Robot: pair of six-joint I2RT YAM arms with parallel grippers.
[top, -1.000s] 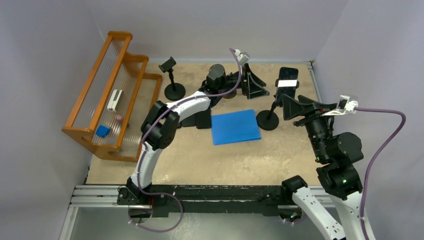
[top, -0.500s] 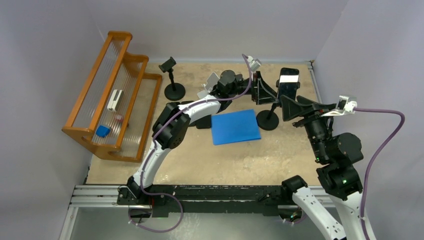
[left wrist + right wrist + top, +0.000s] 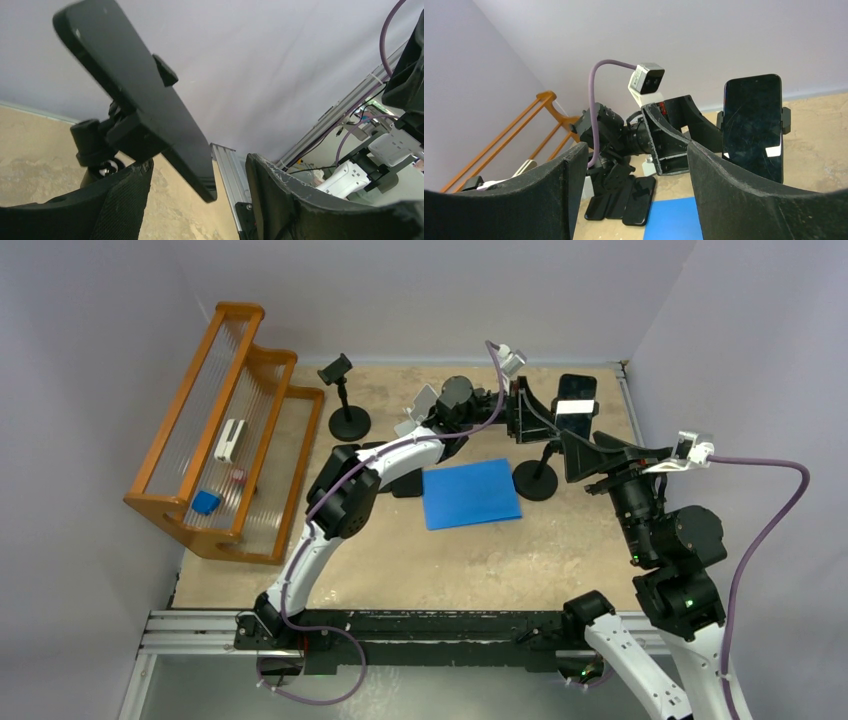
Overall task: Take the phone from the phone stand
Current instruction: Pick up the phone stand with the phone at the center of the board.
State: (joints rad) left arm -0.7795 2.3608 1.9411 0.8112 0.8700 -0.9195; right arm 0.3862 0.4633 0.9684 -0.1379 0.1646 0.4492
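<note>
Left gripper (image 3: 199, 162) lining up on the phone (image 3: 135, 90), no grab yet
Jaws spread wide with the phone's lower edge between them, doesn't look like contact; it's clamped up in the phone stand (image 3: 92, 142). Next I'd guess: nudge in, squeeze, pull it free of the stand

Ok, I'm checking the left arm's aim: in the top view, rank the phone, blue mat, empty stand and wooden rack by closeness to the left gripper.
1. Phone, just right of the left gripper.
2. Blue mat, toward the near side.
3. Empty stand, off to the left at the back.
4. Wooden rack, along the left edge.
</note>
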